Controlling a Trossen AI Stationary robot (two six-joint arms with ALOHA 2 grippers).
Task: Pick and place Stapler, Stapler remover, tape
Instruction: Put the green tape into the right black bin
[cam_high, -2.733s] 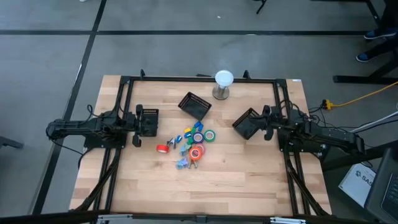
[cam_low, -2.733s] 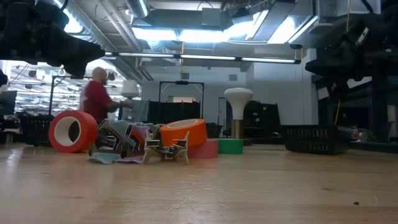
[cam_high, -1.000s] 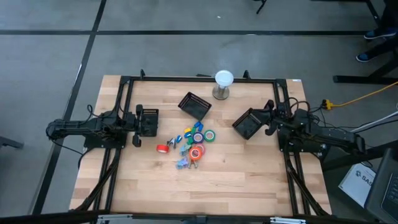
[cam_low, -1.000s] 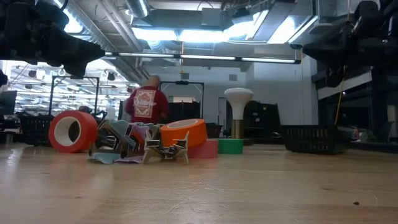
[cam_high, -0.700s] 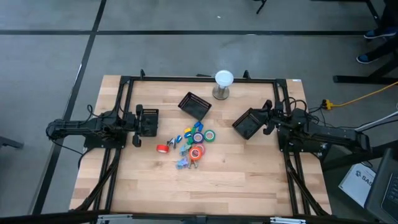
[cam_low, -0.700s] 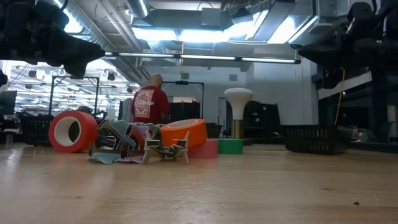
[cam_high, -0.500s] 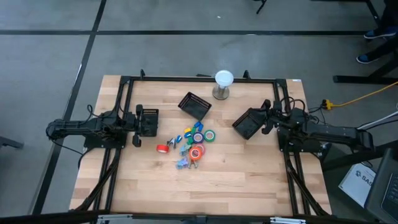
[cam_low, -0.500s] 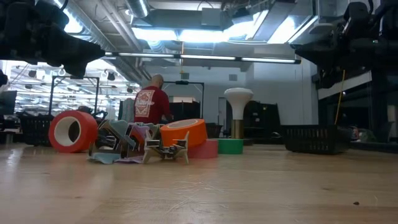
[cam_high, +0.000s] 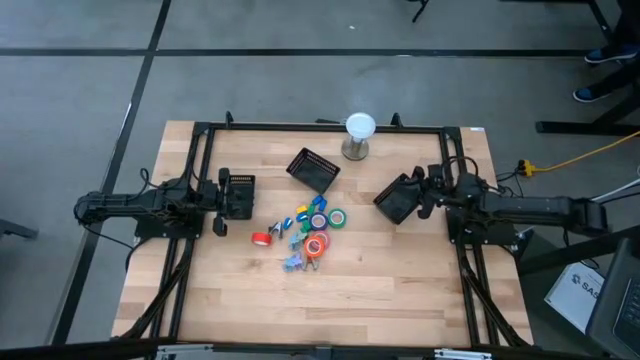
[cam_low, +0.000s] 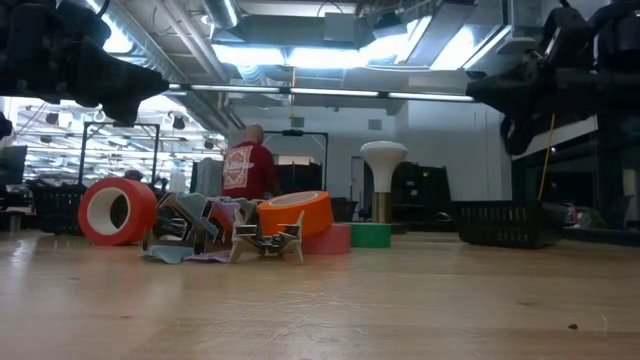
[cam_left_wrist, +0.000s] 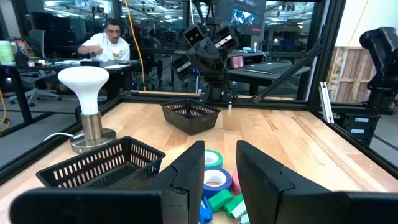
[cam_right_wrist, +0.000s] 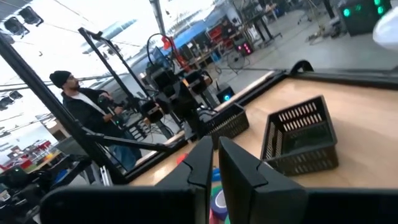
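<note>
A pile in the middle of the table holds the tape: a red roll (cam_high: 260, 238) (cam_low: 118, 211), a green roll (cam_high: 337, 217) (cam_left_wrist: 214, 158) and an orange roll (cam_high: 315, 247) (cam_low: 297, 212). Small blue and green items and a metal-jawed piece (cam_low: 268, 240) lie among them. I cannot single out the stapler or the stapler remover. My left gripper (cam_high: 228, 203) (cam_left_wrist: 220, 149) hangs level at the table's left, open and empty, pointing at the pile. My right gripper (cam_high: 420, 195) (cam_right_wrist: 215, 144) hangs level at the right, above a basket's edge, its fingers shut to a thin slit.
Black mesh baskets stand at the far middle (cam_high: 313, 169), under my right gripper (cam_high: 396, 198) and beside my left gripper (cam_high: 240, 186). A white bulb-shaped lamp (cam_high: 359, 135) stands at the far edge. A black frame (cam_high: 320, 127) rims the table. Bare wood (cam_high: 330, 300) lies near the front.
My right gripper has moved a little toward the table's left edge, over the basket, as its arm stretched out. It has also rolled about its own axis. A person in the room behind has walked to the right. The pile and my left arm have kept still.
</note>
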